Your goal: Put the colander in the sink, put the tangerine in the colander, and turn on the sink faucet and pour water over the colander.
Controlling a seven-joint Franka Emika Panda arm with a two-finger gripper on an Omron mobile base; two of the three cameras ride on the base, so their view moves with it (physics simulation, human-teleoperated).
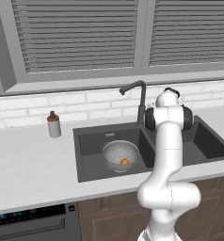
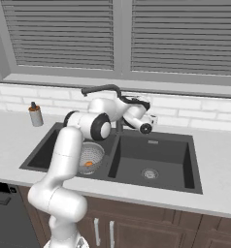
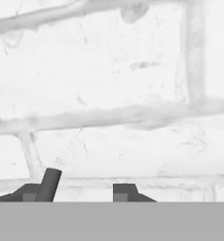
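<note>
The silvery colander (image 1: 119, 154) sits in the left basin of the dark sink (image 1: 89, 141), and the tangerine (image 1: 125, 161) lies inside it. In the right base view the arm partly covers the colander (image 2: 92, 156). The dark gooseneck faucet (image 1: 141, 96) rises behind the divider between the basins. My gripper (image 3: 81, 194) is up to the right of the faucet (image 2: 100, 89), facing the white brick wall. It is open a moderate way. A short dark rod (image 3: 49, 184), apparently the faucet's side lever, stands just inside the left fingertip (image 3: 29, 194). No water shows.
A grey bottle with an orange-brown top (image 1: 53, 125) stands on the counter left of the sink. The right basin (image 2: 156, 155) has a round silver drain (image 2: 149, 173). Window blinds hang above the brick backsplash. A dark appliance front (image 1: 29, 221) sits under the counter at lower left.
</note>
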